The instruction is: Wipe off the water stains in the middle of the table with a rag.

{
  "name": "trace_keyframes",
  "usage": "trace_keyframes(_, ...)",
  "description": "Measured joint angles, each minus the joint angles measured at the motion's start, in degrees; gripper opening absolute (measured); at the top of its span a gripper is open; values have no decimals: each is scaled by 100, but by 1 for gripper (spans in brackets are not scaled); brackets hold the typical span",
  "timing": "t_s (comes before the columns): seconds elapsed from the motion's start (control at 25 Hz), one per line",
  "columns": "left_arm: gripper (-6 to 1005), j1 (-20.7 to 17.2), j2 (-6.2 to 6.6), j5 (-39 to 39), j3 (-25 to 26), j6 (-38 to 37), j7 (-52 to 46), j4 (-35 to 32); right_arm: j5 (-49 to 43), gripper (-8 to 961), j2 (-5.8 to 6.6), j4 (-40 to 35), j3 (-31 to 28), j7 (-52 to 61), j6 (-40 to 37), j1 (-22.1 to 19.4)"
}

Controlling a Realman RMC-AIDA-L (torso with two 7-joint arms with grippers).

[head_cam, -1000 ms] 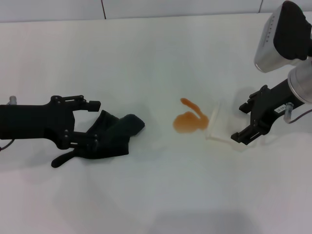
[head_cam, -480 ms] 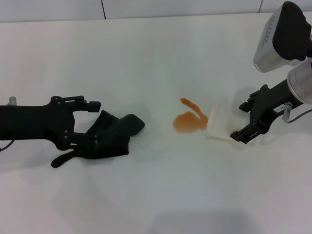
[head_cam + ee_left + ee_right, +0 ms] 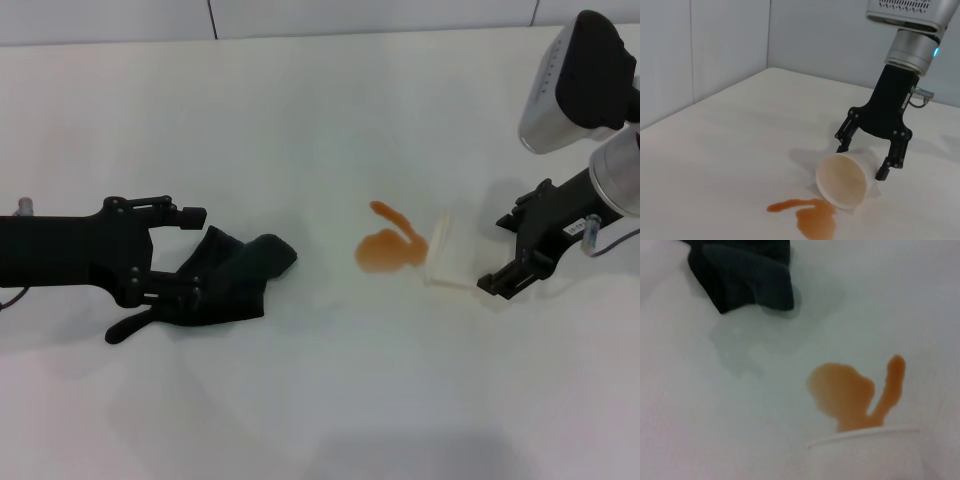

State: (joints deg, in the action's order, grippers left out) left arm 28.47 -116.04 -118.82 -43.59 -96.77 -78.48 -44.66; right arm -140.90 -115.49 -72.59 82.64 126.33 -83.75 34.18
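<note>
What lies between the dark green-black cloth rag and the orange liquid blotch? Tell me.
Nothing: bare white table separates the dark green-black cloth rag from the orange liquid blotch, as the head view and the right wrist view show.

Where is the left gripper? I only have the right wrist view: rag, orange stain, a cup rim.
Observer: The head view shows the left gripper open at the rag, well to the left of the orange stains.
Operator: Is that cup standing?
Observer: No. The left wrist view shows the cup on its side, mouth toward the stains.
Operator: And the right gripper?
Observer: The right gripper is open, one finger on each side of the cup's closed end.
</note>
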Motion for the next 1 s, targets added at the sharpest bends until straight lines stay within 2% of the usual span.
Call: trace_keyframes(1.0, 862, 0, -15, 0, 18, 0, 0, -5, -62, 839, 0, -26, 68, 89, 9, 19)
